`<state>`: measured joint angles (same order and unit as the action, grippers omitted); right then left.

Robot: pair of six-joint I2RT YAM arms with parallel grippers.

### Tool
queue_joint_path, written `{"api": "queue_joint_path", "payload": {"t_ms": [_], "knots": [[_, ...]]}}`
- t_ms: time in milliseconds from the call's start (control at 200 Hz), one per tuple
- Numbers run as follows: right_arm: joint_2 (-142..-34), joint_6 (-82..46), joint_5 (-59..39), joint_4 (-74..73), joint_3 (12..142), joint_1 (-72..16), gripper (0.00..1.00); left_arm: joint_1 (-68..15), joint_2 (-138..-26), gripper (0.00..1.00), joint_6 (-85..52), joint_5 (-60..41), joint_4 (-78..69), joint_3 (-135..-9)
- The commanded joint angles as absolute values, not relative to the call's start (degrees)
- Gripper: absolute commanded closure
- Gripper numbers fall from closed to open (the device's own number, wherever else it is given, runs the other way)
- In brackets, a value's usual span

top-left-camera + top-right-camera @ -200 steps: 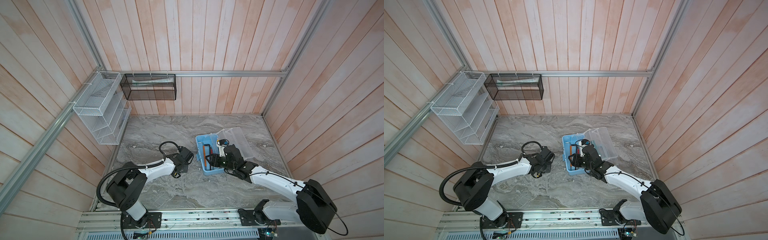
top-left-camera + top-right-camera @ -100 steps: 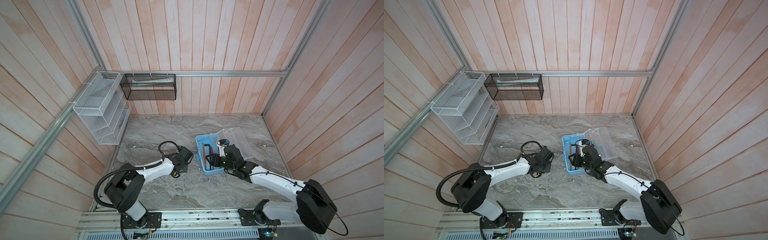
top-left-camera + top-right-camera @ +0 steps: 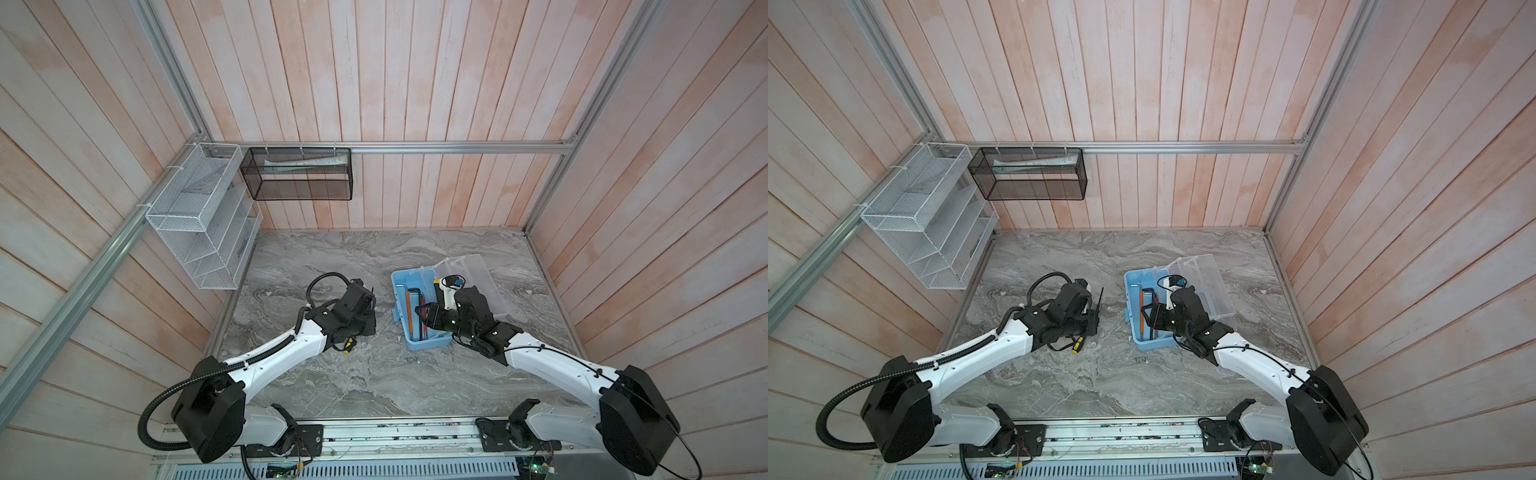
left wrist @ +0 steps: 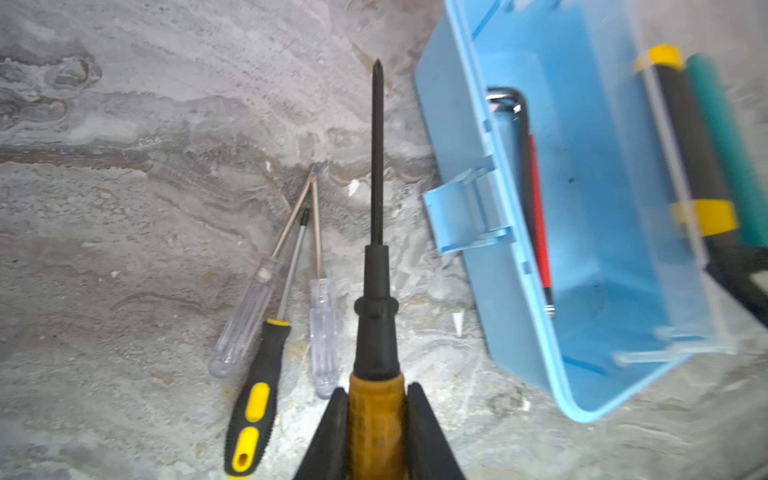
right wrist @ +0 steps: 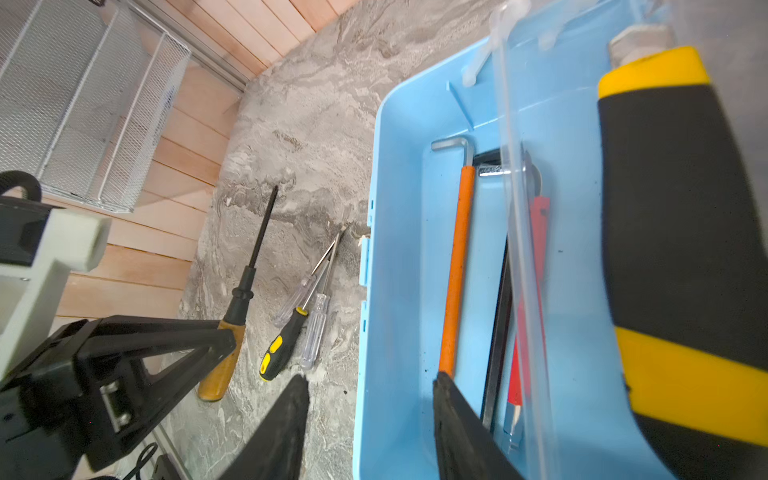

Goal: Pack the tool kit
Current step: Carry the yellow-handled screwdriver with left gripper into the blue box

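Left arm shifting while it grips a screwdriver.
The left gripper (image 4: 377,390), clamped on the wooden-handled screwdriver (image 4: 376,291), is drifting slightly towards the far side in both top views. It is also rising. Behind it, the arm's large black joint (image 3: 210,415) is swinging noticeably nearer and further left than a second ago.

Tool kit (image 5: 407,270): light blue; lid (image 3: 482,274) clear.
Table (image 3: 353,382): grey, marble-veined.
Walls (image 3: 415,83): pale pinkish wood planks.
Rack (image 3: 199,224), far left: white mesh.
Basket (image 3: 299,174), far: black mesh.
Amber-handled screwdriver (image 4: 376,270): black shaft.
Second screwdriver (image 4: 266,361): black-and-yellow handle.
Clear-handled screwdrivers (image 4: 245,320): silver shafts.
Hex key (image 5: 457,266): orange sleeve.
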<state>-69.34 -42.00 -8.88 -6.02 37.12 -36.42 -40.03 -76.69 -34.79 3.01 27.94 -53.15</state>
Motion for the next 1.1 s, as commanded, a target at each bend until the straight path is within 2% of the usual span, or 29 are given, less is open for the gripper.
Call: {"api": "queue_joint_path", "payload": {"t_ms": [0, 325, 730, 1095], "knots": [[-65.8, -42.0, -8.9, -4.7, 39.2, -34.7, 0.51, -39.8, -74.0, 0.84, -38.3, -2.2, 21.8, -55.5], [-55.3, -40.3, -6.3, 0.0, 40.4, -27.0, 0.51, -41.2, -84.9, 0.84, -43.3, -12.8, 3.1, -63.4], [-46.1, -38.2, -6.4, 5.5, 41.0, -16.7, 0.51, -47.7, -102.3, 0.84, -52.8, -10.7, -10.2, -77.9], [-43.5, -36.9, -9.9, 6.5, 40.7, -13.0, 0.51, -50.9, -109.7, 0.84, -62.8, -5.5, -20.6, -78.9]]}}
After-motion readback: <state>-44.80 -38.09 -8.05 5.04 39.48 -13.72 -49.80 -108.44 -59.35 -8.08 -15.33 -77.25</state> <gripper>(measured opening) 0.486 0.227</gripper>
